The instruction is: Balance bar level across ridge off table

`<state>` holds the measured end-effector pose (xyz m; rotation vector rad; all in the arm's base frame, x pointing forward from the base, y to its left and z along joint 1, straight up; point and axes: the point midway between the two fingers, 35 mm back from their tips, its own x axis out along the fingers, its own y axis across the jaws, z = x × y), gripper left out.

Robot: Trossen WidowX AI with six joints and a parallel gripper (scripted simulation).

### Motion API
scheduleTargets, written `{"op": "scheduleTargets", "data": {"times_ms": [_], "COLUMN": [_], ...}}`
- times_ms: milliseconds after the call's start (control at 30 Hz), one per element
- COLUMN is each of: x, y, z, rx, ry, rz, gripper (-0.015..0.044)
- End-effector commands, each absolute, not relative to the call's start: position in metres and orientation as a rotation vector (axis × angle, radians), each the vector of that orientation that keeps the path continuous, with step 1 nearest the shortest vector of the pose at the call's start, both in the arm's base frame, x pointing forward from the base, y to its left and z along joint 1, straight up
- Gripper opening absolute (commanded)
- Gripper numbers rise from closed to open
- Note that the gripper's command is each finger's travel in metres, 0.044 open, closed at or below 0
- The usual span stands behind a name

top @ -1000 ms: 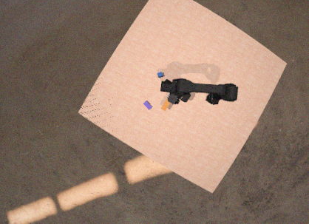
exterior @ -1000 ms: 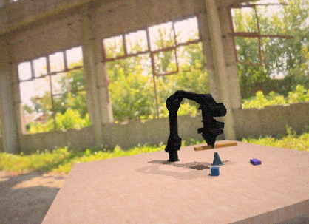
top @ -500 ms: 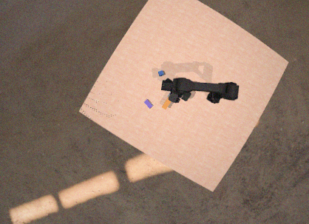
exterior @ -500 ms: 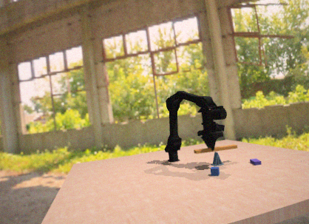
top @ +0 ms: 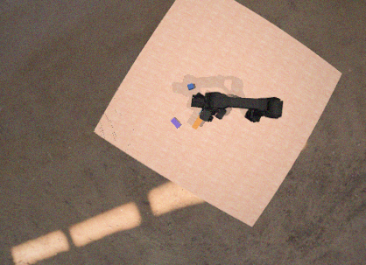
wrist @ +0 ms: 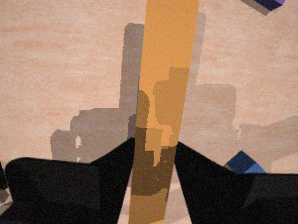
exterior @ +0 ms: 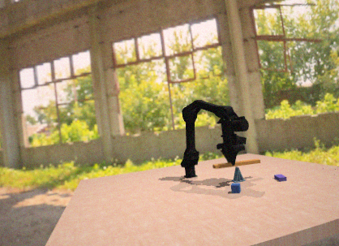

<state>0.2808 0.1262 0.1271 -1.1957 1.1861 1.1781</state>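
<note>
My gripper (exterior: pixel 233 163) (wrist: pixel 154 144) is shut on the orange bar (top: pixel 197 122) (exterior: pixel 249 162) (wrist: pixel 170 40) and holds it above the table, nearly level. The teal ridge (exterior: pixel 238 178) stands on the table below the bar in the exterior view, its top very close under the bar. I cannot tell whether they touch. In the wrist view the bar runs up between the fingers and hides nearly all of the ridge. In the top view the arm and bar hide the ridge.
A blue cube (top: pixel 191 87) (exterior: pixel 236 188) (wrist: pixel 242 163) lies on the table (top: pixel 245 165) (exterior: pixel 134 210), to one side of the bar. A purple block (top: pixel 176 122) (exterior: pixel 280 178) (wrist: pixel 272 4) lies beyond the bar's far end in the wrist view.
</note>
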Motion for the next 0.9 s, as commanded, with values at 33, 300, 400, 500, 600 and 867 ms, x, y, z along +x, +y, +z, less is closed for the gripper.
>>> {"op": "scheduleTargets", "data": {"times_ms": [33, 300, 400, 500, 600, 867], "x": [0.2809, 0.2809, 0.2809, 0.2809, 0.2809, 0.2809], "y": [0.126, 0.126, 0.126, 0.126, 0.126, 0.1261], "z": [0.1263, 0.1256, 0.1254, 0.1251, 0.1248, 0.1241], "rx": [-1.198, -1.198, -1.198, -1.198, -1.198, -1.198], "ry": [1.187, 1.187, 1.187, 1.187, 1.187, 1.187], "rz": [1.178, 1.178, 1.178, 1.178, 1.178, 1.178], "gripper": [0.0, 0.0, 0.0, 0.0, 0.0, 0.0]}}
